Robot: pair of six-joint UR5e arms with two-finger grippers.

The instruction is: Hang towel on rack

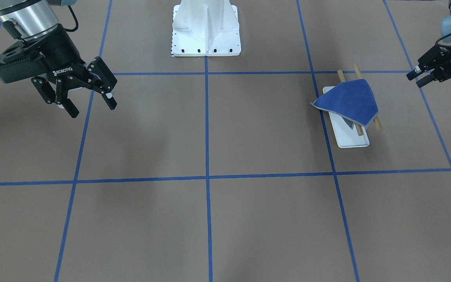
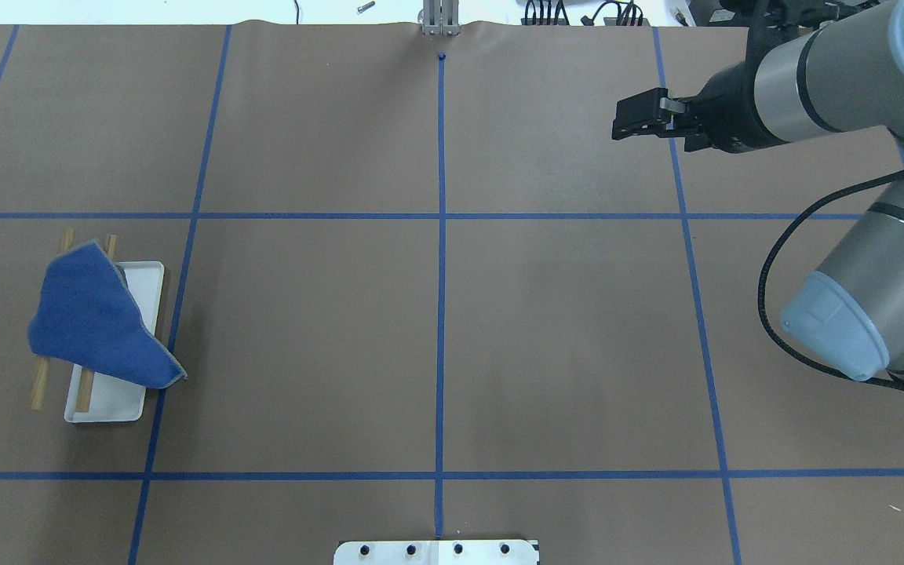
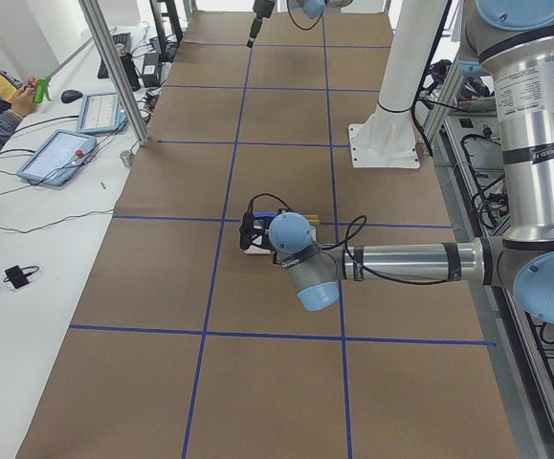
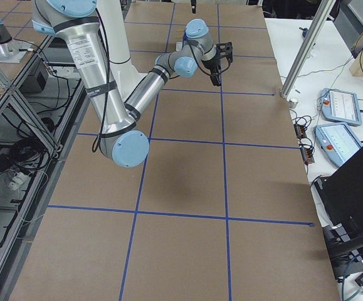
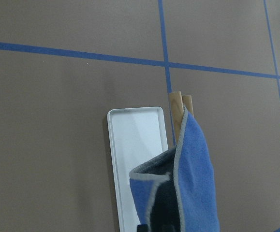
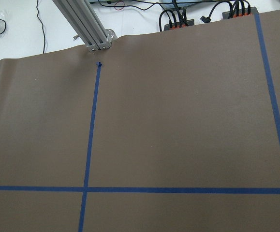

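Observation:
The blue towel point(image 1: 349, 100) is draped over the two wooden dowel bars of the rack point(image 1: 351, 140), blue face up, with one corner hanging past the white tray's edge. In the overhead view the towel point(image 2: 95, 322) covers the middle of the rack point(image 2: 107, 402). The left wrist view shows the towel point(image 5: 194, 179) with its grey underside folded under, over the rack point(image 5: 135, 140). My left gripper point(image 1: 416, 79) is open and empty, beside and above the rack. My right gripper point(image 1: 92, 109) is open and empty, far off on the other half; it also shows in the overhead view point(image 2: 618, 125).
The large white bolted pedestal point(image 1: 206, 29) stands at the table's robot-side edge in the middle. Blue tape lines point(image 1: 206, 176) divide the brown table. Operator tablets and cables point(image 3: 66, 153) lie on the white bench along the far side.

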